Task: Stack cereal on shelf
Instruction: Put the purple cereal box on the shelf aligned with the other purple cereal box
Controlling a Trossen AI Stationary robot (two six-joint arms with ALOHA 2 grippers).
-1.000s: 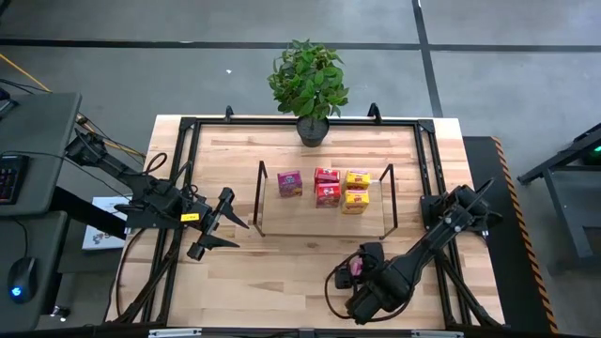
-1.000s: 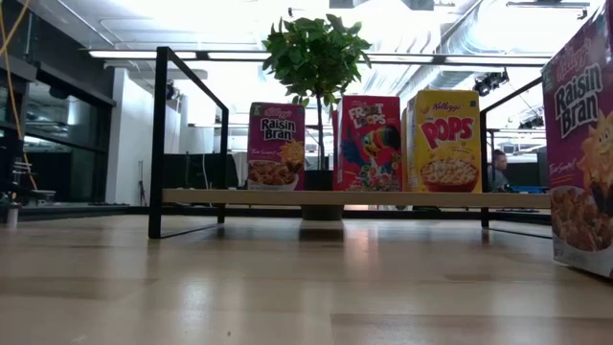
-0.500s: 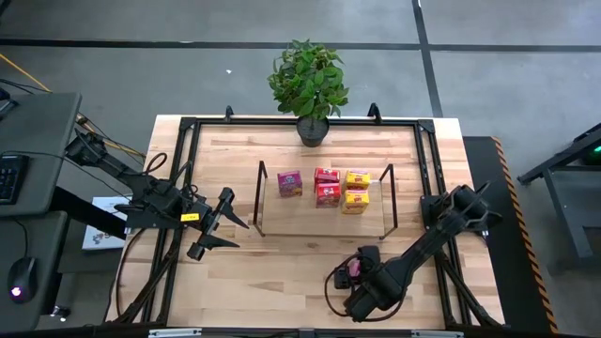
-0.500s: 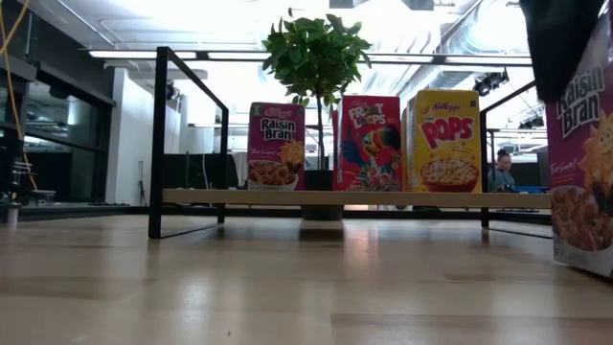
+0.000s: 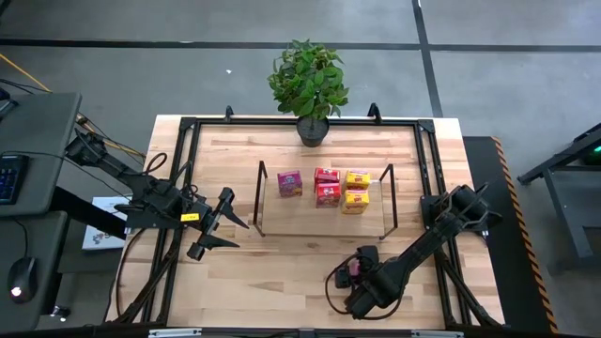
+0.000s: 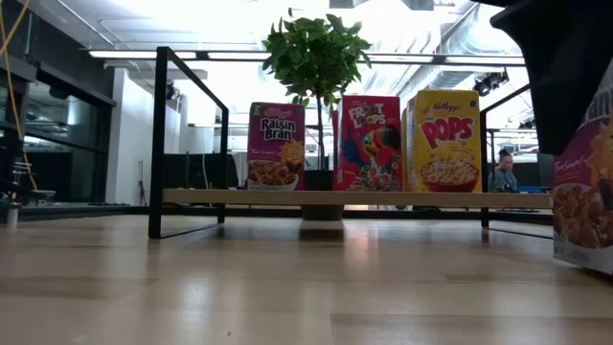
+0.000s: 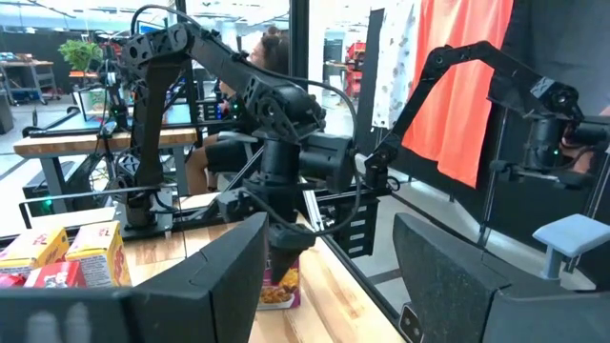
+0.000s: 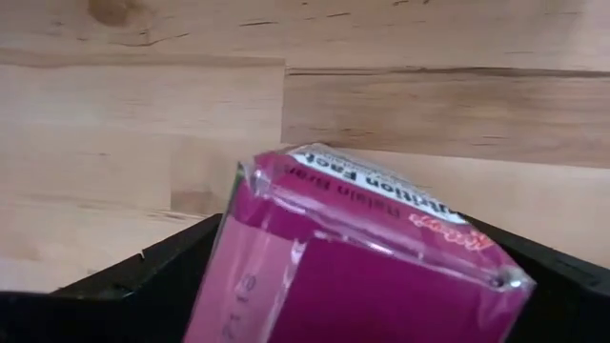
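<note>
One pink cereal box [image 5: 355,268] stands upright on the tabletop near the table's near edge, at the right edge of the low view [image 6: 586,216]. My right gripper [image 5: 357,278] is open and lowered over it from above. Its dark fingers [image 8: 124,286] stand on either side of the box's top [image 8: 381,191], which sits skewed between them. The shelf [image 5: 324,218] lies mid-table. On its board [image 6: 354,198] stand a pink box [image 5: 289,183], two red boxes [image 5: 327,185] and two yellow boxes [image 5: 356,190]. My left gripper [image 5: 239,235] waits open, left of the shelf.
A potted plant [image 5: 313,127] stands at the table's far edge behind the shelf. A black metal frame [image 5: 178,169] runs round the tabletop. Bare wood lies between the shelf and the near edge. A person [image 6: 502,171] sits in the room beyond.
My right gripper has come down from above onto the pink box near the table's near edge. In the low view it now covers the box's upper part. The box stays standing where it was.
</note>
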